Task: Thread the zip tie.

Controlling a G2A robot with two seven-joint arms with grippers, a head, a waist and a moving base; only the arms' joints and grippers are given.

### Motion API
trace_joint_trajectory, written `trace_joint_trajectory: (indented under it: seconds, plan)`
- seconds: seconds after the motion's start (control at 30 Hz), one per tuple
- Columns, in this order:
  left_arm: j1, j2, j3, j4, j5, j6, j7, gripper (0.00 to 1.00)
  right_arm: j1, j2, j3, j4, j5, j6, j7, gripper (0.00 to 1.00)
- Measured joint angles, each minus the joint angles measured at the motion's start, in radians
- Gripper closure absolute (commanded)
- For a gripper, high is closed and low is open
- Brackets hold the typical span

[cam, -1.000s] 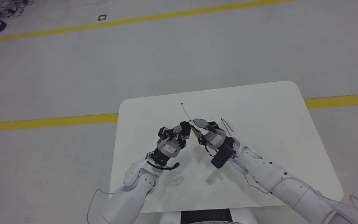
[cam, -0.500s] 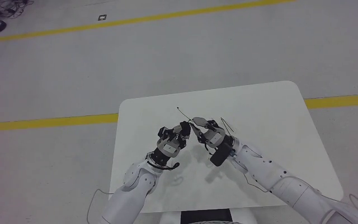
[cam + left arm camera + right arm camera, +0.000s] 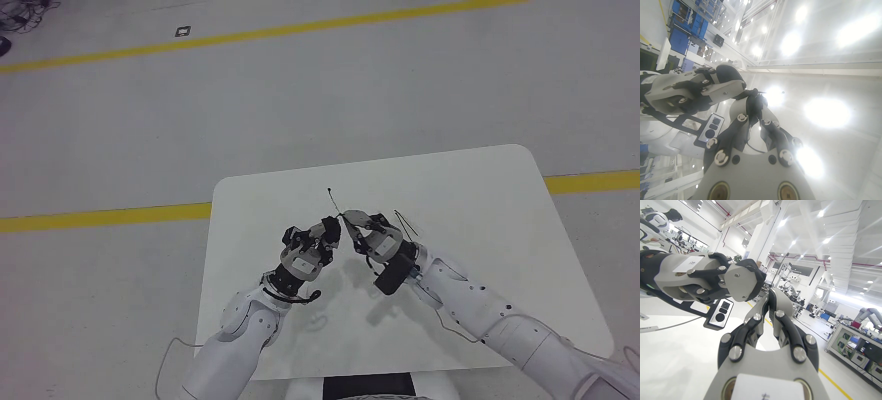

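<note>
Both arms meet above the middle of the white table (image 3: 480,200). My left gripper (image 3: 331,230) and my right gripper (image 3: 350,222) stand tip to tip, each shut on the thin black zip tie (image 3: 335,202). The tie's free end sticks up and away from the fingertips toward the far edge. In the left wrist view my own left gripper (image 3: 753,101) pinches a dark bunched part of the zip tie (image 3: 754,92), with a loop of it curving down between the fingers. In the right wrist view the right gripper (image 3: 768,297) is pressed together, and the zip tie (image 3: 779,269) rises from its tips.
A second black zip tie (image 3: 405,222) lies flat on the table just right of the right gripper. Bare tabletop stretches to the far edge and to the right side. Grey floor with yellow lines surrounds the table.
The zip tie's free tip swung a little left, then back right. Both grippers stayed shut and nearly in place.
</note>
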Motion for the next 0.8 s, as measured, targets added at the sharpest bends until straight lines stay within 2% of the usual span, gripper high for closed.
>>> trace_joint_trajectory:
  seconds: [0.47,0.8]
  plan:
    - [-0.005,-0.004,0.005,-0.010,0.005,0.004,0.014,1.00,-0.006,0.016,-0.021,0.024,0.000,0.006,0.003,1.00]
    - [0.013,-0.005,-0.008,-0.038,-0.001,-0.010,-0.013,1.00,-0.011,0.029,-0.026,0.031,0.000,0.014,0.008,1.00]
